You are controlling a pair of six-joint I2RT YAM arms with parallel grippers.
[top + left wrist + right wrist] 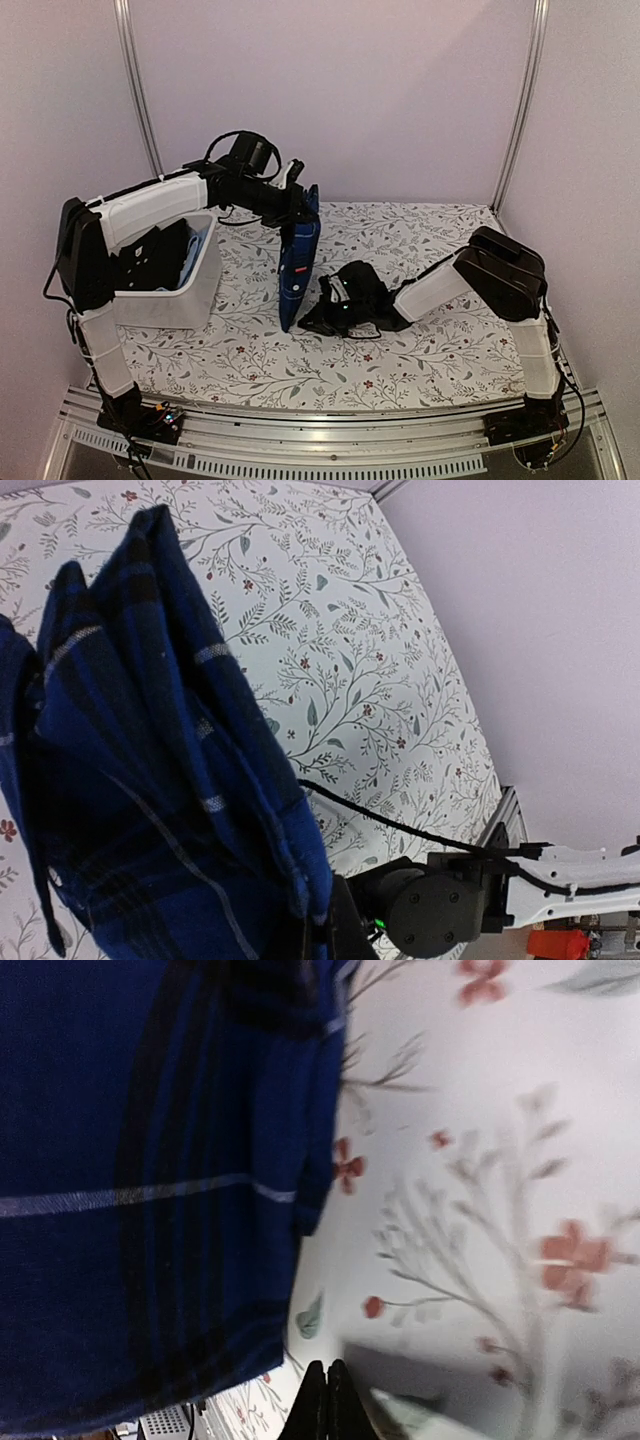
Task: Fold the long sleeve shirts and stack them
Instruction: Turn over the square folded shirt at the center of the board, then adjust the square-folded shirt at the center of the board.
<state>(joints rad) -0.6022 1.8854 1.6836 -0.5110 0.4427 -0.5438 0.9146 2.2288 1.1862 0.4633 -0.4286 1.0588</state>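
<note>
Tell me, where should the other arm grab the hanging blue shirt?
Probably its bottom edge, from the right. The left gripper pinches the top of the plaid shirt, so it hangs straight down in a narrow strip with the lower edge free. The right gripper sits beside that edge, fingers apparently shut, so they must open first.

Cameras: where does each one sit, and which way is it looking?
Top external: above and behind the arms, looking down on the table; both arms show, the left gripper holding up the shirt.
Left wrist: on the left arm, looking down past the hanging shirt to the table; the right arm shows.
Right wrist: low over the table, close against the shirt; the right gripper, shut, shows.
All three share the shirt and table.
</note>
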